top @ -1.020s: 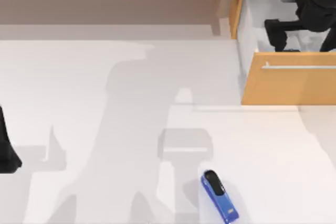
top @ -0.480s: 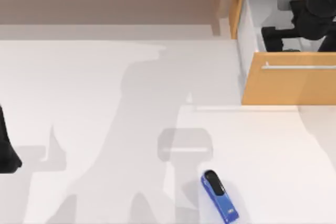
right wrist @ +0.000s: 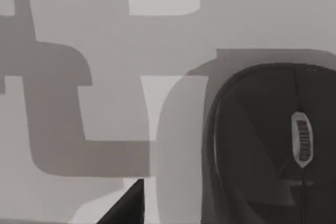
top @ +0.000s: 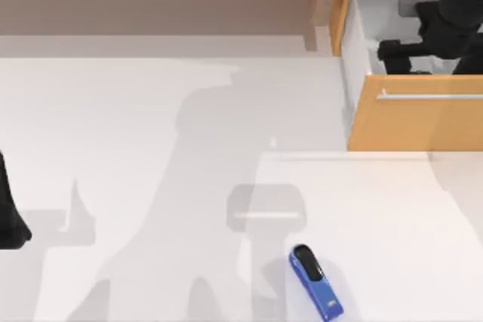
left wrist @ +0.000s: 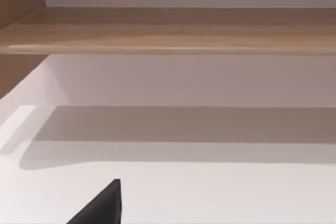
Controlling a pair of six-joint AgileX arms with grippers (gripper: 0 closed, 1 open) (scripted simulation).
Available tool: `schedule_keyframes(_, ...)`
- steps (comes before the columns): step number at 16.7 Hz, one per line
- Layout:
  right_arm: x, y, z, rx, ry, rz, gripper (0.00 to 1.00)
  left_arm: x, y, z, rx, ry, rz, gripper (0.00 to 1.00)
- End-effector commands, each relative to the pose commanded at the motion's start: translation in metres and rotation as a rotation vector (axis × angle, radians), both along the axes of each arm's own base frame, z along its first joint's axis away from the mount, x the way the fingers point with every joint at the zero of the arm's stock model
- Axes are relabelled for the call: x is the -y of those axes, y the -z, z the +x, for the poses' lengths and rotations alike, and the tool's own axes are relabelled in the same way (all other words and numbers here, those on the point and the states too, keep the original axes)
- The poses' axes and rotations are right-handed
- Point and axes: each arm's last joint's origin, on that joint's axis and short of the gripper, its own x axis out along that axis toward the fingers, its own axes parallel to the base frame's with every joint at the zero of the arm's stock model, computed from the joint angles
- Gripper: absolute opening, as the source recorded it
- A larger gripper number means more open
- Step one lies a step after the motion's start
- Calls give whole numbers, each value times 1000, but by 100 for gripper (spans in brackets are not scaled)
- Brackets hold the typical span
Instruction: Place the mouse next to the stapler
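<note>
- No readable text, brand, number or sign stands on anything here.
- The stapler [top: 316, 282] has a small pale mark near its blue end — too small to read.
- The mouse [right wrist: 268, 145] shows a ribbed scroll wheel — no lettering.

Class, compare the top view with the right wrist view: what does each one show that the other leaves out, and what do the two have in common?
The top view alone gives the blue stapler near the table's front edge, the open wooden drawer at the back right with the right gripper reaching into it, and the left arm parked at the left edge. The right wrist view alone gives the mouse, dark and rounded, with its scroll wheel, lying on a pale floor. Shared: pale grey-white surfaces crossed by shadows of the arms.
</note>
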Motion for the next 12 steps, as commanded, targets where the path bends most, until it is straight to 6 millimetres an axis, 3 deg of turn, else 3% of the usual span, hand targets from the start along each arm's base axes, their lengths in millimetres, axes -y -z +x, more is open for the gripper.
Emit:
schedule_keyframes(9,0,0,0,0,0,0,2,0,0,0,0,0,0,100)
schedule_keyframes(12,0,0,0,0,0,0,0,0,0,0,0,0,0,100)
